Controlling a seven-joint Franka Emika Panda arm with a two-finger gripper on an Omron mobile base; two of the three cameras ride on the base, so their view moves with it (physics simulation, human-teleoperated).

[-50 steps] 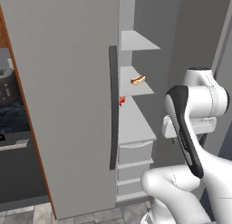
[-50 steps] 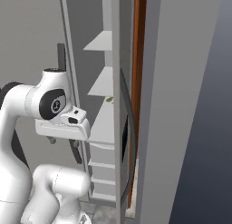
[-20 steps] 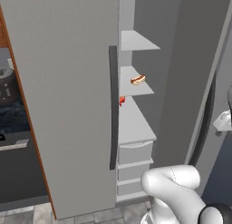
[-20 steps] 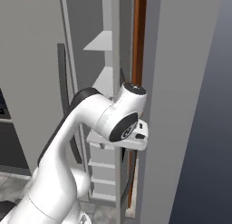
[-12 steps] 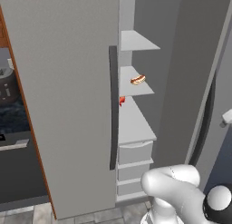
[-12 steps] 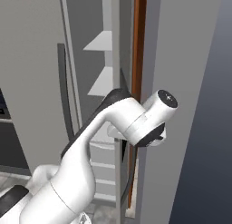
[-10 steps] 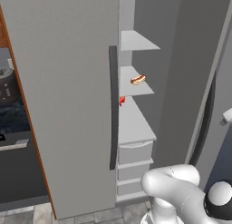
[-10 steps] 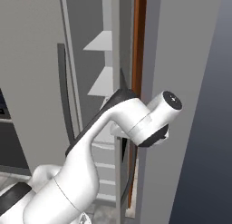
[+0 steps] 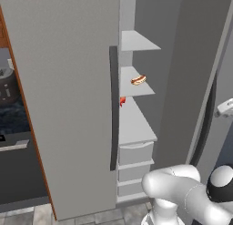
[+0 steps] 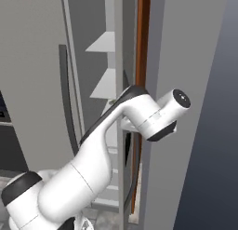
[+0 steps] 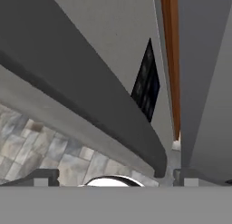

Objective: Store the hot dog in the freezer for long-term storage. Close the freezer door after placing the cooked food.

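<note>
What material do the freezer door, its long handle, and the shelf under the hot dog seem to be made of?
The freezer door looks like matte grey painted metal: flat, even, no grain. Its handle seems dark plastic or coated metal, smooth and dull. The shelf under the hot dog looks like pale white-grey plastic, thin and opaque. All is rendered, so this is uncertain.

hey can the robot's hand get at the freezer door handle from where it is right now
Probably yes. In the hand view the long dark handle of the freezer door runs right in front of the hand, with nothing between them. Whether the fingers are open enough to take it can't be told.
</note>
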